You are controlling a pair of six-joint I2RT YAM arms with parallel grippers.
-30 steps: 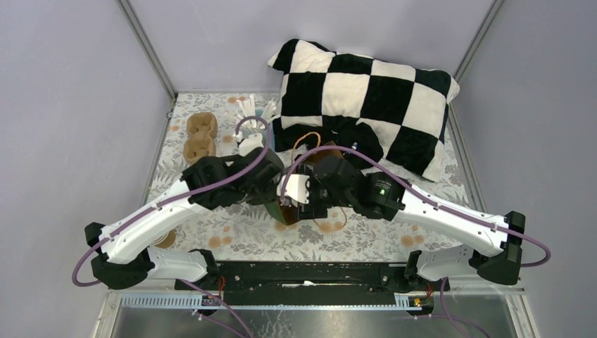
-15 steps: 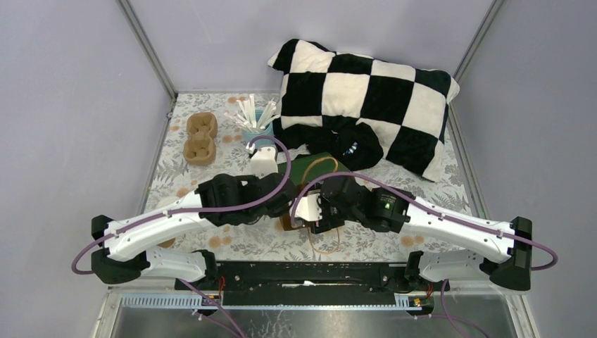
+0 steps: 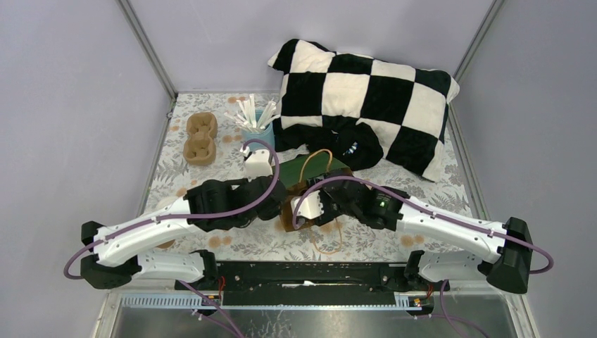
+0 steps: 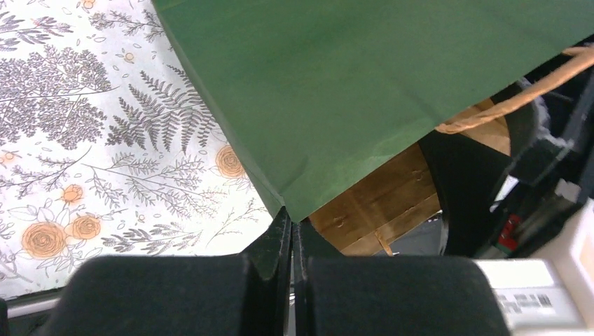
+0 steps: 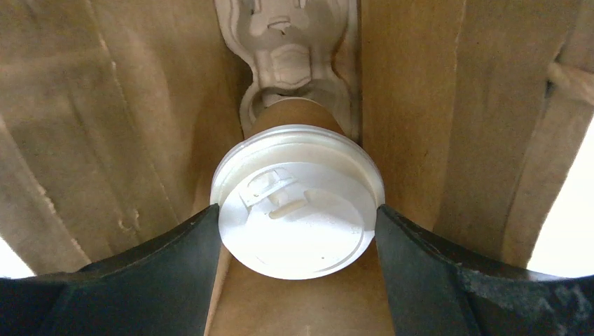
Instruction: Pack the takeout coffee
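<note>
L gripper [image 4: 291,218] tips together, nipping the mouth edge of the green bag [image 4: 336,84], top flap lifted. R gripper [image 5: 298,234] is inside the bag, jaws wide and clamped on the lid rim of the takeout coffee [image 5: 294,199], w/ brown inner walls all round. Bag lies mid-table [image 3: 232,243], mouth twd near edge.
</note>
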